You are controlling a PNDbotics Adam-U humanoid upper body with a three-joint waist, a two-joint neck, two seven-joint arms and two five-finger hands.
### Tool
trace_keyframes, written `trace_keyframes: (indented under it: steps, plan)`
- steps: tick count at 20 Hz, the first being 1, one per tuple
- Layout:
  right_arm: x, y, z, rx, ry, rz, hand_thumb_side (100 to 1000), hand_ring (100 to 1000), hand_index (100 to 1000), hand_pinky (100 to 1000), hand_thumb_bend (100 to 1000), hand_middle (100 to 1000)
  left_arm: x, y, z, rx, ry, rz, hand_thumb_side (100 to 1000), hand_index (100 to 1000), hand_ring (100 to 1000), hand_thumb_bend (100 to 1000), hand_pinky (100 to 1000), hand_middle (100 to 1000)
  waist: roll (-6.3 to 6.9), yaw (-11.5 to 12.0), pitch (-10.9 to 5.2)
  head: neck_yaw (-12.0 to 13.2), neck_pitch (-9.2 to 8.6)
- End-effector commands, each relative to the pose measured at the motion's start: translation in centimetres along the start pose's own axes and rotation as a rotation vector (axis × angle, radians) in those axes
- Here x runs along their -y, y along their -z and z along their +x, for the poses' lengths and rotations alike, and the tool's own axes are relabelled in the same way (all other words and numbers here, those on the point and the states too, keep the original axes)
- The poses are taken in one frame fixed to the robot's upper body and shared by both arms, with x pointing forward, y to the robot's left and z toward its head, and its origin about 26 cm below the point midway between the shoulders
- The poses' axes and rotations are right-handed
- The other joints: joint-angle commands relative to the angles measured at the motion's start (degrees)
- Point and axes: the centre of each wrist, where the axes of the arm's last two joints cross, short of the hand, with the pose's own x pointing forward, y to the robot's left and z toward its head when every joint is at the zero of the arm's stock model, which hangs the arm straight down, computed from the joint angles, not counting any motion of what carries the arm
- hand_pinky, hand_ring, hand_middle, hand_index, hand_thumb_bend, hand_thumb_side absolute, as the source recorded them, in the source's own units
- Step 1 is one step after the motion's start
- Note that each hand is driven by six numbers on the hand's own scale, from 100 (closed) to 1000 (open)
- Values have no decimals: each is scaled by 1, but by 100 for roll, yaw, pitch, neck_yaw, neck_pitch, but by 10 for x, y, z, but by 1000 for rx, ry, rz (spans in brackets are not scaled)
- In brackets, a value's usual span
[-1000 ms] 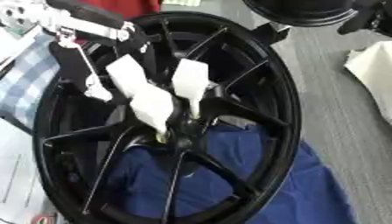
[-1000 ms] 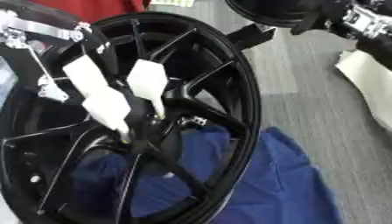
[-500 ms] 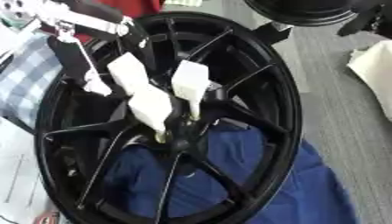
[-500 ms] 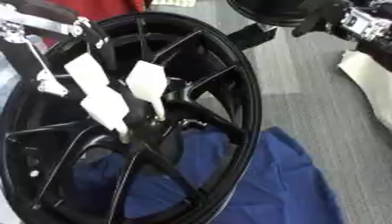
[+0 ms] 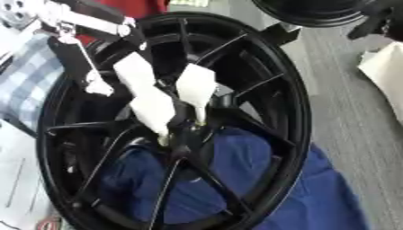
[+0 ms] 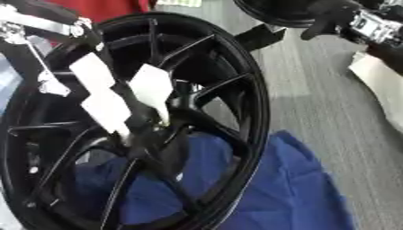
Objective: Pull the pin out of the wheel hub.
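Well, little has changed over the last second: my left hand has stayed by the upper left rim of the black wheel, its dark fingers still toward the centre. The wheel has only turned clockwise a bit. I take it the pin isn't out yet; I can't make out the pin itself, so I can't tell whether the fingers are grasping it. The wheel stands tilted on a blue cloth on the grey floor, toward its left side. My right hand hangs dark at the far right corner; I can't tell its fingers. The spokes crowd the hub, so the clear way is straight back out.
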Motion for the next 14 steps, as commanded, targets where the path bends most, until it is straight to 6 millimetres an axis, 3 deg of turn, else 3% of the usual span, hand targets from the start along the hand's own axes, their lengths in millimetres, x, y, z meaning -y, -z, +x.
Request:
trace_keyframes:
  steps: [1, 2, 4, 8, 14]
  plan:
    - [7, -2, 5, -5, -30, -17, 595, 744, 762, 940, 100, 586, -19, -16, 7, 13, 5, 58, 100, 521, 617, 188, 752, 396, -27, 8, -166, 2, -42]
    - [7, -2, 5, -6, -30, -19, 595, 744, 762, 940, 100, 586, -20, -17, 8, 17, -5, 62, 100, 521, 617, 188, 752, 396, -25, 10, -168, 1, -40]
    - [7, -3, 4, -9, -28, -22, 596, 743, 762, 940, 100, 585, -23, -20, 9, 16, -26, 76, 100, 471, 600, 290, 737, 374, -21, 16, -177, -5, -28]
    - [7, -4, 3, -17, -25, -26, 596, 743, 762, 940, 100, 585, -30, -28, 8, 15, -71, 112, 100, 441, 581, 390, 723, 350, -16, 37, -198, -17, -22]
    - [9, -8, 1, -25, -28, -37, 592, 743, 762, 940, 100, 584, -39, -63, -11, -47, -165, 216, 100, 436, 578, 403, 723, 346, -15, 136, -268, -94, 45]
